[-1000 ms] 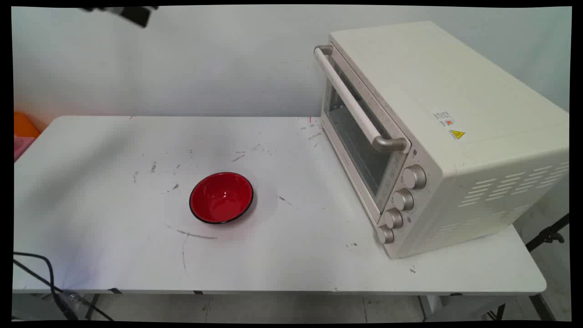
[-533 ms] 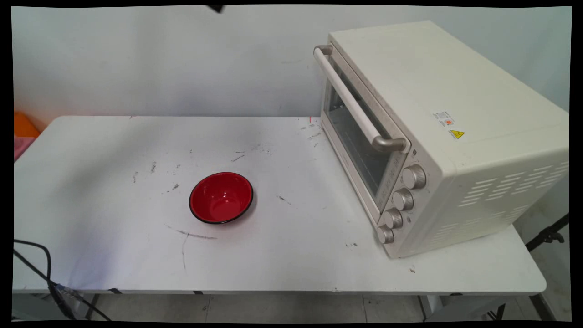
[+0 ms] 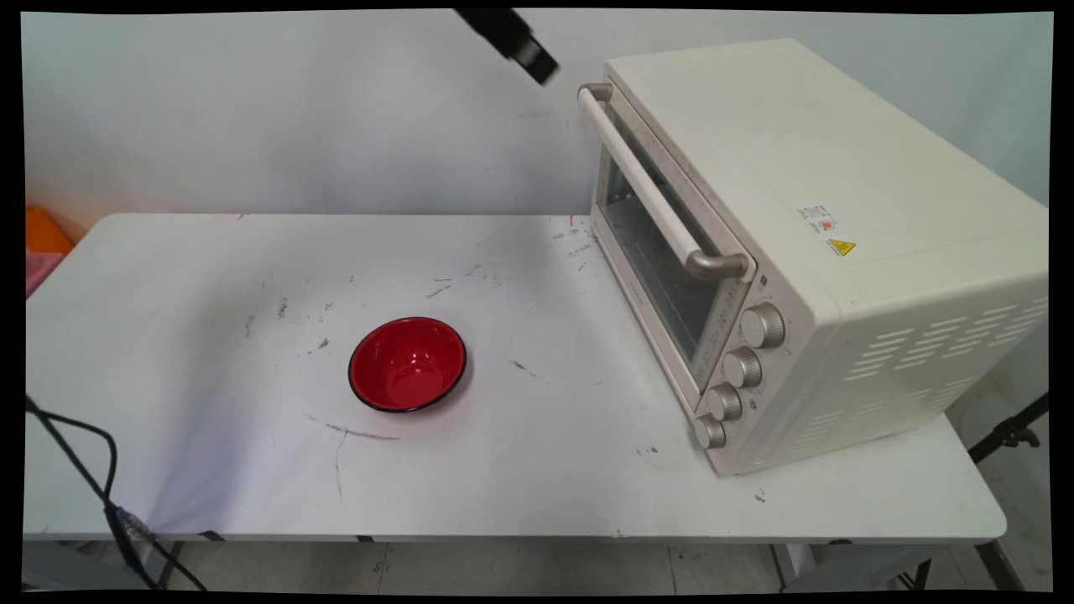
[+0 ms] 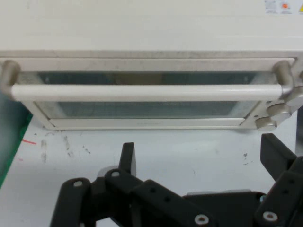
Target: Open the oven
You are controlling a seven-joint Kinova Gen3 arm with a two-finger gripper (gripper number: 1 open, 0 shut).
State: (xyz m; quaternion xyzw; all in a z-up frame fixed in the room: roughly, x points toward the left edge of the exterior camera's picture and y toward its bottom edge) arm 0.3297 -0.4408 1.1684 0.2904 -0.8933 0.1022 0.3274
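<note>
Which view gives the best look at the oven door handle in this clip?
The hand view: the oven door handle runs straight across the picture, both end brackets visible, with the open end effector facing it. The main view shows the same handle foreshortened, at a slant across the oven front.

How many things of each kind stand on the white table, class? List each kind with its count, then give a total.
Red bowl: 1
Cream toaster oven: 1
Total: 2

Spread jaws face oven (image 4: 151, 28) door handle (image 4: 142, 92).
</note>
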